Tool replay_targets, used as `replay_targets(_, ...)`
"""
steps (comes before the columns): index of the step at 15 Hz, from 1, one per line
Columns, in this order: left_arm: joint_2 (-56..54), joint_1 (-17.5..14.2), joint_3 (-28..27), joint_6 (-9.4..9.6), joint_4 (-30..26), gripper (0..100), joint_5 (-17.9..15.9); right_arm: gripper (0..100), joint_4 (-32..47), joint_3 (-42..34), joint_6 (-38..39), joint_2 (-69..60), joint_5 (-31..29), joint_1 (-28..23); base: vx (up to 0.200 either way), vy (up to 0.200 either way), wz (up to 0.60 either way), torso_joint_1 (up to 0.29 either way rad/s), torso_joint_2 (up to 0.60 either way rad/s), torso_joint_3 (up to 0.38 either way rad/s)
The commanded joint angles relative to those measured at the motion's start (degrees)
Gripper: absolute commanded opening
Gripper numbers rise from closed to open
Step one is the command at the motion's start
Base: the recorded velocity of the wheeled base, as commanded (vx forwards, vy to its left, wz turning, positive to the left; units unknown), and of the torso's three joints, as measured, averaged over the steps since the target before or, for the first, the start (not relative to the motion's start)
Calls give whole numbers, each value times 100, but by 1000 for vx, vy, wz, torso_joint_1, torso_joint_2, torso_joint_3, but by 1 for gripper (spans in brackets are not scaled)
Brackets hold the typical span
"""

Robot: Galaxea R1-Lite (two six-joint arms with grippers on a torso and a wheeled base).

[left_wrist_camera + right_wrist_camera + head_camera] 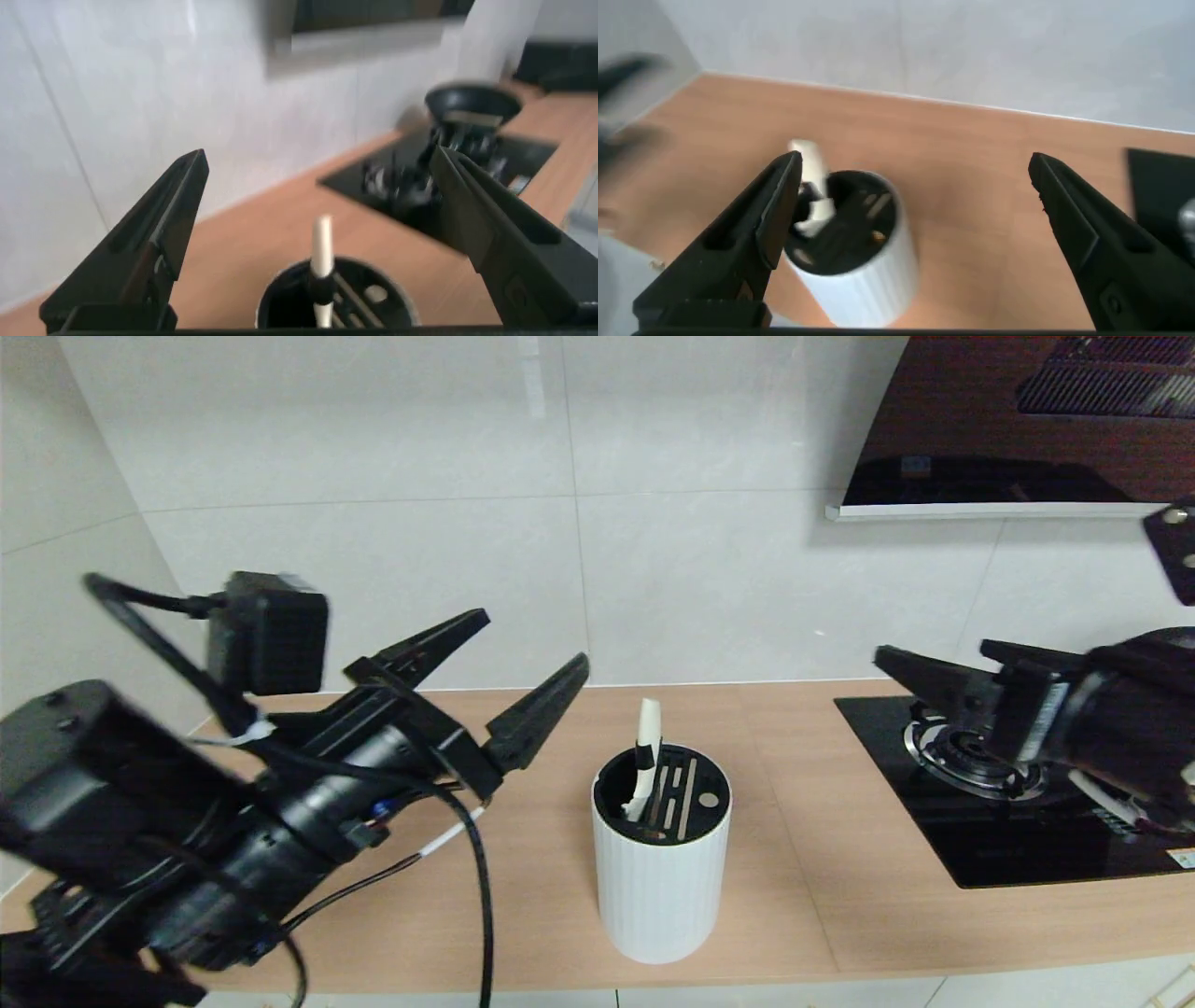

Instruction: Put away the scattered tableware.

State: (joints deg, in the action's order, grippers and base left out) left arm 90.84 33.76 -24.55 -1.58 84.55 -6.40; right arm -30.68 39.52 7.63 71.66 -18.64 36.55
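Note:
A white ribbed utensil holder (661, 868) with a black slotted top stands on the wooden counter (840, 877) near its front edge. A white handle with a dark band (646, 737) sticks up out of one slot. My left gripper (536, 636) hangs open in the air, left of the holder and above it, with nothing between its fingers. My right gripper (932, 651) is open over the hob, right of the holder, and also holds nothing. The left wrist view looks past the open left gripper (320, 159) at the holder (374, 294) and handle (322, 247). Under the open right gripper (915, 161), the right wrist view has the holder (854, 252).
A black gas hob (1008, 821) with a burner is set into the counter on the right, under a dark range hood (1027, 420). A dark pan (472, 103) sits on the hob's far side. White tiled wall runs behind the counter.

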Motion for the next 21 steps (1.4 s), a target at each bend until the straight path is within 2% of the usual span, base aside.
replay_targets(1, -2132, -141, 1137, -70, -475, 100, 165, 100, 10, -1351, 28, -1708, 185, -1150, 0, 0, 0, 0, 0, 0)
replay_targets(3, -3345, -677, 1339, -132, -1459, 100, 192, 100, 10, -2027, 28, -2534, 493, -1633, 0, 0, 0, 0, 0, 0)
replay_targets(4, -4048, -888, 1453, -299, -2066, 100, 183, 100, 19, -2177, 63, -2903, 590, -1730, 0, 0, 0, 0, 0, 0)
replay_targets(5, -4778, -1108, 1567, -404, -2760, 100, 174, 100, 98, -2221, 256, -3193, 607, -1730, 0, 0, 0, 0, 0, 0)
replay_targets(8, -7124, -1978, 1567, -474, -5195, 100, 121, 100, 1029, -2194, 256, -3984, 563, -1835, 0, 0, 0, 0, 0, 0)
replay_targets(9, -7801, -2312, 1541, -527, -6038, 100, -19, 100, 1275, -2247, 177, -4283, 563, -2020, 0, 0, 0, 0, 0, 0)
replay_targets(10, -8241, -2558, 1506, -545, -6575, 100, -186, 100, 1513, -2273, 54, -4599, 598, -2213, 0, 0, 0, 0, 0, 0)
replay_targets(11, -8531, -2787, 1418, -650, -6768, 100, -344, 100, 1759, -2282, -16, -4986, 607, -2398, 0, 0, 0, 0, 0, 0)
replay_targets(12, -8548, -2848, 1400, -738, -6742, 100, -371, 100, 1917, -2282, -25, -5232, 607, -2486, 0, 0, 0, 0, 0, 0)
replay_targets(13, -8619, -3086, 1286, -1046, -6504, 100, -388, 100, 2339, -2265, -25, -5856, 607, -2618, 0, 0, 0, 0, 0, 0)
replay_targets(14, -8706, -3191, 1251, -1151, -6513, 100, -397, 100, 2594, -2256, -51, -6234, 607, -2758, 0, 0, 0, 0, 0, 0)
replay_targets(15, -8803, -3437, 1313, -1151, -6522, 100, -406, 100, 2857, -2291, -60, -6542, 660, -3066, 0, 0, 0, 0, 0, 0)
replay_targets(16, -8873, -3507, 1374, -1142, -6513, 100, -388, 100, 2945, -2317, -42, -6621, 704, -3154, 0, 0, 0, 0, 0, 0)
replay_targets(17, -8900, -3499, 1611, -1107, -6302, 100, -265, 100, 2972, -2493, -42, -6814, 765, -3497, 0, 0, 0, 0, 0, 0)
replay_targets(18, -8900, -3499, 1682, -1116, -6197, 100, -169, 100, 3007, -2616, -51, -7016, 844, -3611, 0, 0, 0, 0, 0, 0)
replay_targets(19, -8900, -3499, 1989, -1072, -5924, 100, -2, 100, 2972, -3073, -122, -7166, 915, -3655, 0, 0, 0, 0, 0, 0)
replay_targets(20, -8917, -3490, 2315, -940, -5722, 100, 7, 100, 2875, -3416, -209, -7166, 669, -3655, 0, 0, 0, 0, 0, 0)
replay_targets(21, -9076, -3420, 2455, -685, -5863, 100, -28, 100, 2576, -3794, -236, -7166, 449, -3646, 0, 0, 0, 0, 0, 0)
